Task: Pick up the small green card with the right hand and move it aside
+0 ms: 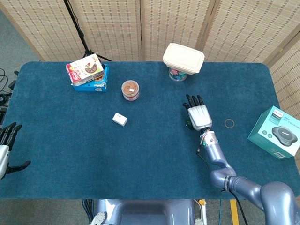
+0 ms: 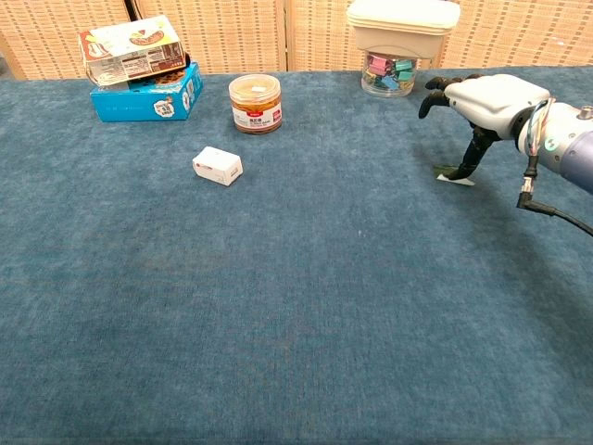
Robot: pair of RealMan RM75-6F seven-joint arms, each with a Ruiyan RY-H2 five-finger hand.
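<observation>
The small green card (image 2: pixel 451 171) lies on the blue table at the right, one edge showing white. My right hand (image 2: pixel 486 97) hovers over it, palm down, fingers spread forward, with the thumb tip touching the card's near edge. From above, the right hand (image 1: pixel 198 115) covers nearly all of the card; only a green sliver (image 1: pixel 187 124) shows at its left side. I see no finger under the card. My left hand (image 1: pixel 5 151) hangs off the table's left edge, fingers apart and holding nothing.
A small white box (image 2: pixel 218 166) lies left of centre. At the back stand a round jar (image 2: pixel 255 103), a blue box with a snack packet (image 2: pixel 144 85) and a lidded tub of clips (image 2: pixel 398 42). A ring (image 1: pixel 229 123) and a teal carton (image 1: pixel 279 131) sit to the right.
</observation>
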